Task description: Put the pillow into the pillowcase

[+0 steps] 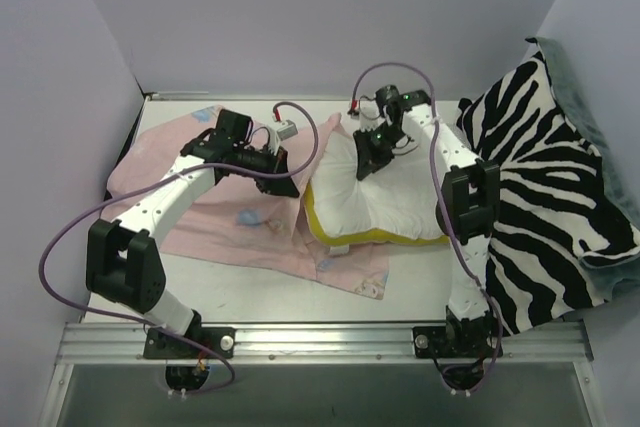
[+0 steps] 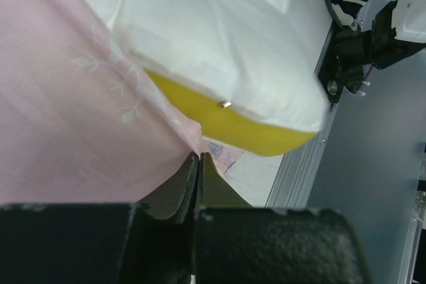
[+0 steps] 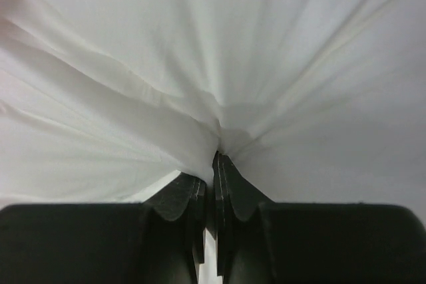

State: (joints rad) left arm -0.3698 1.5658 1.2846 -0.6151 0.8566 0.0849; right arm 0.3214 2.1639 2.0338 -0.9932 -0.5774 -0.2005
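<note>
A: Item 1: plump white pillow with yellow side band [image 1: 395, 202], at the middle of the table [image 1: 250, 297], partly over thin pink fabric pillowcase [image 1: 225, 232]; right gripper [image 3: 216, 155] pinched shut on its cover.
B: Item 2: left gripper [image 2: 198, 159], closed on pillowcase edge. Risk: either thin pinch slips, opening collapses.

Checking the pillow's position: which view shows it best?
Top external: most of the pillow shows, overlapping the pillowcase. Left wrist shows one yellow-banded corner; right wrist only bunched white fabric pinched in its fingers.
</note>
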